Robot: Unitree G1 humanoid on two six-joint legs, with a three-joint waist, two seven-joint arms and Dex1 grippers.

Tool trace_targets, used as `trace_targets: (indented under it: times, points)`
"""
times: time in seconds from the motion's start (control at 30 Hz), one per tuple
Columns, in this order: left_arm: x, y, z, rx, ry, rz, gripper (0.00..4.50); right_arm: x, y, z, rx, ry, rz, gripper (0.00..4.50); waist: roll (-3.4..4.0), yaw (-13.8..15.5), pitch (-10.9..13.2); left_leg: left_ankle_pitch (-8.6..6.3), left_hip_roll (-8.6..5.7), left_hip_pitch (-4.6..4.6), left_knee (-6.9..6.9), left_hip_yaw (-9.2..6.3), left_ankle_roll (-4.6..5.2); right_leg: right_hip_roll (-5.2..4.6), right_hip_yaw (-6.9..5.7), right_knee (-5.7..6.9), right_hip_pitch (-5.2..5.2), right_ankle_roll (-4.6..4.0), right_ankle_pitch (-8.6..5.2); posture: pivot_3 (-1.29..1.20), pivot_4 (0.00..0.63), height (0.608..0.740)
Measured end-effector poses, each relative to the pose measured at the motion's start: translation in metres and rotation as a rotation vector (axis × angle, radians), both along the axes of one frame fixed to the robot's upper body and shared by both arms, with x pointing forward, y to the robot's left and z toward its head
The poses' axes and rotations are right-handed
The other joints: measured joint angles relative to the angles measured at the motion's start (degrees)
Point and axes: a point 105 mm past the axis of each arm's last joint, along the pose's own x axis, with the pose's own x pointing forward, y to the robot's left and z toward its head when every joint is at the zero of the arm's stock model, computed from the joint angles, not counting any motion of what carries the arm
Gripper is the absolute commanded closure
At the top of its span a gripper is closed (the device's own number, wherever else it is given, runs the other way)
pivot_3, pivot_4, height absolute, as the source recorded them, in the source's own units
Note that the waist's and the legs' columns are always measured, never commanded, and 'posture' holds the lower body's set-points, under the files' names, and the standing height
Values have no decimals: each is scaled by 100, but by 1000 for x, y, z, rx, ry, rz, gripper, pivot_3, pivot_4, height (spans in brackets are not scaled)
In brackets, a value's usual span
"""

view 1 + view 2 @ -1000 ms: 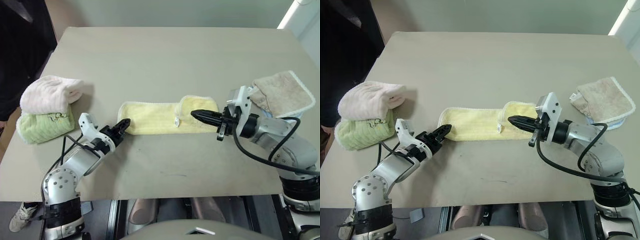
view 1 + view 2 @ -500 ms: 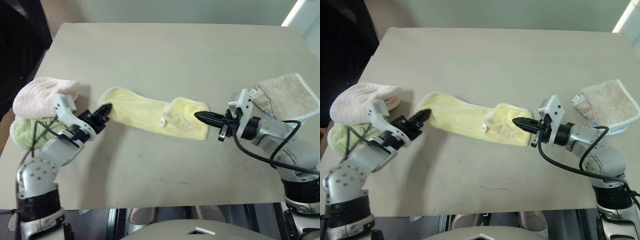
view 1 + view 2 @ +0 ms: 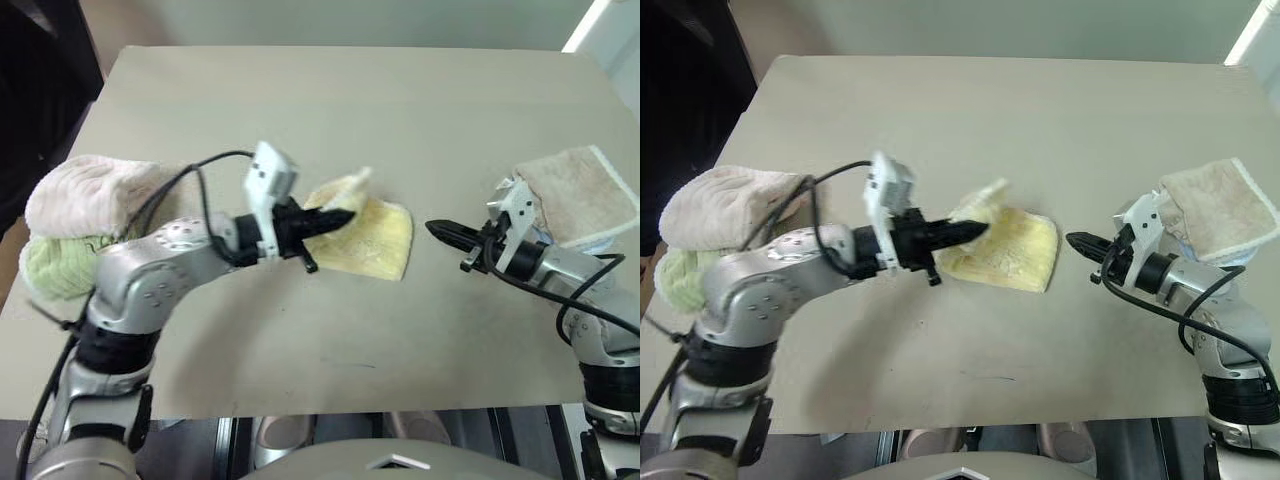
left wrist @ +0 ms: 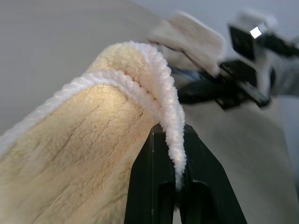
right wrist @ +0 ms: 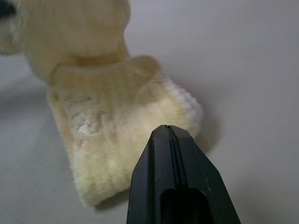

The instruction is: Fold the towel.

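1. A beige table (image 3: 330, 100) spans the frame.
2. A pale wall runs along the top edge.
3. A bright light strip (image 3: 590, 22) sits upper right.
4. The upper left is dark.

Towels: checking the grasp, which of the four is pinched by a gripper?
The yellow towel, its white hem clamped in the left gripper. The pink, green and beige ones lie untouched.
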Motion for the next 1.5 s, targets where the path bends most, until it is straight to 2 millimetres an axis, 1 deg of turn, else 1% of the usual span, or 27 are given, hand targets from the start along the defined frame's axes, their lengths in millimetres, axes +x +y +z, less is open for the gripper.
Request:
trace_targets:
  times: [0.07, 0.1, 0.23, 0.33, 0.37, 0.4, 0.47, 0.53, 0.57, 0.63, 0.67, 0.7, 0.8, 0.93, 1.03, 1.07, 1.13, 1.2, 1.27, 1.37, 1.47, 1.5]
  points:
    - [0, -14, -7, 50, -15, -61, 4464, -1, -4, -2, 0, 2, -23, 4500, 0, -6, 0, 0, 3, 0, 0, 2, 0, 0, -1, 2, 1, 2, 1, 0, 150, 740]
    - [0, -21, -13, 96, -22, -97, 4464, -2, -7, -3, 0, 5, -40, 4500, 0, -5, 0, -1, 4, 0, 0, 3, 3, 0, -1, 1, 0, 2, 2, 0, 150, 740]
    - [-3, -29, -41, 227, -7, -165, 4464, -6, -15, -3, -3, -4, -88, 4500, 1, -26, 0, -5, 8, 0, 0, 8, 8, 0, -1, -2, 0, 10, 2, 0, 150, 740]
    - [-5, -31, -46, 250, -12, -190, 3753, -9, -18, -2, -7, -9, -109, 4500, 1, -21, 0, -7, 8, -1, 2, 9, 12, 0, -1, -2, 1, 16, 0, 0, 150, 740]
    - [-4, -33, -46, 244, -14, -193, 3443, -10, -18, -3, -9, -7, -115, 4500, 1, -20, 0, -9, 8, -1, 5, 9, 15, 0, 0, -2, 3, 17, 0, 0, 150, 740]
    - [-4, -35, -45, 234, -13, -194, 3027, -11, -18, -3, -11, -5, -117, 4500, 1, -20, 0, -10, 8, -2, 8, 10, 17, 0, 0, -2, 3, 19, 0, 0, 150, 740]
    - [-2, -37, -40, 193, -12, -183, 2345, -12, -16, -3, -12, -7, -116, 4500, 1, -18, 0, -12, 8, -2, 15, 12, 21, 0, 1, -1, 4, 23, 2, 0, 150, 740]
    - [1, -38, -30, 135, -11, -168, 1615, -13, -15, -2, -11, -11, -116, 4500, 1, -18, 0, -13, 8, -2, 21, 12, 23, 0, 1, 0, 8, 25, 4, 0, 150, 740]
    - [2, -37, -26, 109, -11, -161, 1218, -13, -15, -2, -9, -10, -115, 4500, 1, -18, 0, -13, 8, -2, 25, 13, 24, 0, 1, 1, 9, 26, 4, 0, 150, 740]
    - [3, -34, -20, 75, -2, -149, 567, -13, -15, -1, -8, -8, -115, 4500, 1, -16, 0, -15, 9, -2, 30, 13, 26, 0, 1, 1, 11, 27, 5, 0, 150, 740]
    - [3, -32, -19, 60, 3, -145, 140, -12, -15, -1, -8, -8, -114, 4500, 1, -17, -1, -15, 8, -2, 33, 14, 27, 0, 1, 2, 11, 29, 6, 0, 150, 740]
    - [2, -30, -20, 46, 10, -140, 26, -12, -14, 0, -7, -11, -112, 4500, 1, -17, -1, -16, 9, -2, 36, 14, 28, 0, 1, 2, 12, 30, 7, 0, 150, 740]
    - [4, -20, -16, -5, 13, -96, 26, -8, -10, 8, 3, -36, -100, 4500, 1, -26, -1, -17, 9, -2, 44, 19, 31, 0, 1, 2, 13, 32, 10, 0, 150, 740]
    - [17, -1, -4, -35, -25, 16, 26, -6, -5, 12, 18, -45, -87, 4500, 1, -18, -1, -13, 10, -1, 51, 19, 42, 0, 2, 2, 19, 35, 15, 0, 150, 740]
    - [29, 21, -12, 38, -57, 123, 26, -4, 3, 22, 45, -67, -62, 4500, 3, -23, -1, -21, 9, 0, 52, 19, 55, 0, 2, 1, 19, 33, 21, 0, 150, 740]
    - [32, 25, -15, 52, -60, 144, 185, -4, 5, 25, 46, -75, -56, 4500, 2, -22, -1, -26, 9, 0, 53, 19, 66, 0, 2, 1, 19, 33, 21, 0, 150, 740]
    - [36, 30, -19, 62, -67, 169, 610, -3, 11, 32, 60, -93, -36, 4500, 2, -9, -1, -25, 9, -1, 55, 19, 69, -1, 2, 0, 19, 33, 22, 0, 150, 740]
    - [40, 33, -19, 48, -78, 174, 1334, -2, 29, 40, 93, -108, 19, 4500, 2, -16, -1, -25, 9, -1, 54, 19, 69, 0, 2, 0, 17, 27, 26, 0, 150, 740]
    - [41, 32, -20, 42, -93, 165, 2101, -8, 51, 41, 111, -102, 92, 4500, 2, -20, -1, -24, 11, -1, 52, 18, 68, 0, -2, 1, 14, 27, 26, 0, 150, 740]
    - [41, 30, -23, 35, -103, 143, 3196, -10, 71, 30, 122, -59, 145, 4500, 2, -6, -1, -23, 11, -2, 53, 16, 66, -1, -2, 1, 15, 29, 25, 0, 150, 740]
    - [38, 22, -33, 61, -98, 100, 4345, -1, 82, 9, 109, 6, 130, 4500, 1, -5, -2, -30, 9, -4, 57, 17, 77, -6, -1, -3, 15, 33, 28, 0, 150, 740]
    - [38, 20, -39, 87, -95, 88, 4431, 3, 83, -1, 92, 36, 118, 4500, 1, -1, -2, -33, 9, -4, 58, 16, 82, -6, -2, -3, 15, 33, 28, 0, 150, 740]
